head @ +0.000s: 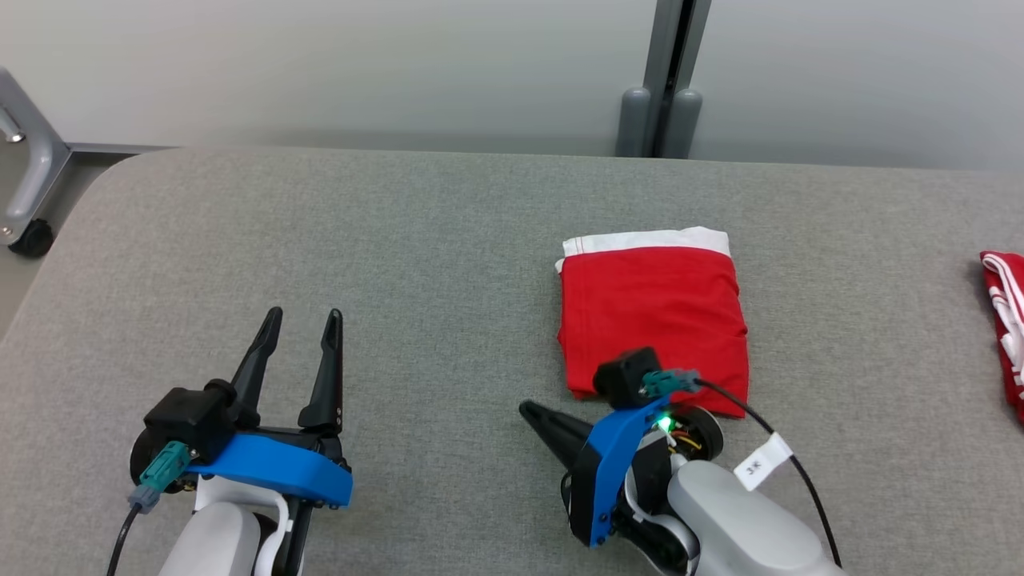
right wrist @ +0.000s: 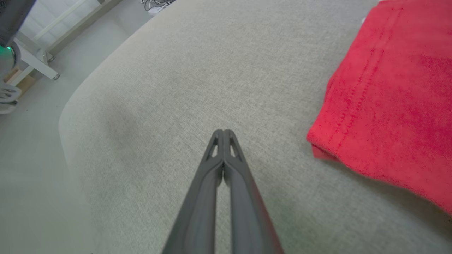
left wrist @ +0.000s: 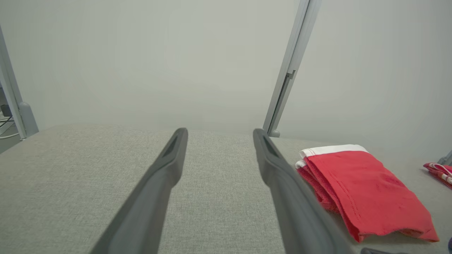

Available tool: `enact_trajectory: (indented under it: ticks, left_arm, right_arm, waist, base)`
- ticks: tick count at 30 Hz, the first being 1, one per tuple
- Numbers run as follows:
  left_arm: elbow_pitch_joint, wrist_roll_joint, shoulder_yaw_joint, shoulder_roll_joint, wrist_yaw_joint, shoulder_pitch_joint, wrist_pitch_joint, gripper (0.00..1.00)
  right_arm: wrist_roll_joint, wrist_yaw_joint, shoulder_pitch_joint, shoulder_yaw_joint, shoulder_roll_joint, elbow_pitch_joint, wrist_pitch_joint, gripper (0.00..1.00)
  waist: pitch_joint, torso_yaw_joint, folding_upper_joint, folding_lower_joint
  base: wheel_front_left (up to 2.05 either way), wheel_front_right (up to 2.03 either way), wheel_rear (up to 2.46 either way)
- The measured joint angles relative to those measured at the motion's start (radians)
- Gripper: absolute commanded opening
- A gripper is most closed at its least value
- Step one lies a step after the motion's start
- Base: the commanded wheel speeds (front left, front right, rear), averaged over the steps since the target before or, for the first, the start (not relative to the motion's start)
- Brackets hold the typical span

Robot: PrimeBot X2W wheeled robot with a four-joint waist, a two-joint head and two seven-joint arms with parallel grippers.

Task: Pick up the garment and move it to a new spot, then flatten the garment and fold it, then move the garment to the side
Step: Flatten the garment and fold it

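Near the front edge of the counter (head: 400,240), the left gripper (head: 304,314) hovers spread wide and empty. The right gripper (head: 524,408), fingers pressed together on nothing, sits just off the near left corner of the folded red garment (head: 652,308), right of the counter's middle. A sideways shove could rumple the fold or crowd the red cloth (head: 1006,320) at the right edge.

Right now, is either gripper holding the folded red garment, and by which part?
Nothing is held. The right gripper is shut, empty, beside the folded red white-banded garment; the left gripper stands open.
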Motion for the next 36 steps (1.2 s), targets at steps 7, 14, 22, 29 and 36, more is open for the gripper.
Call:
enact_trajectory:
  ticks: [7, 14, 22, 29, 36]
  left_arm:
    - [-0.006, 0.005, 0.04, -0.008, 0.002, 0.028, 0.0, 1.0]
    - [-0.02, 0.012, 0.084, -0.009, 0.004, 0.072, 0.0, 1.0]
    - [-0.024, 0.018, 0.13, -0.004, 0.014, 0.127, 0.0, 1.0]
    - [0.032, 0.021, 0.137, 0.003, 0.026, 0.133, 0.0, 1.0]
    - [0.095, 0.022, 0.135, 0.01, 0.032, 0.125, 0.0, 1.0]
  right_arm:
    - [0.009, 0.0, 0.0, -0.14, -0.006, -0.058, -0.167, 1.0]
    - [-0.088, 0.0, 0.1, -0.375, -0.094, -0.152, -0.23, 1.0]
    - [-0.254, 0.0, 0.281, -0.673, -0.108, -0.348, -0.174, 1.0]
    - [-0.357, 0.0, 0.426, -0.763, -0.07, -0.485, -0.143, 1.0]
    - [-0.427, 0.0, 0.475, -0.776, -0.047, -0.542, -0.127, 1.0]
  waist:
    - [-0.024, -0.037, 0.0, 0.0]
    - [-0.053, -0.084, 0.0, 0.0]
    - [-0.083, -0.132, 0.0, -0.0001]
    - [-0.111, -0.15, 0.0, -0.0001]
    - [-0.131, -0.156, 0.0, -0.0001]
  base:
    - [0.0, 0.0, 0.0]
    - [0.0, 0.0, 0.0]
    - [0.0, 0.0, 0.0]
    - [0.0, 0.0, 0.0]
    - [0.0, 0.0, 0.0]
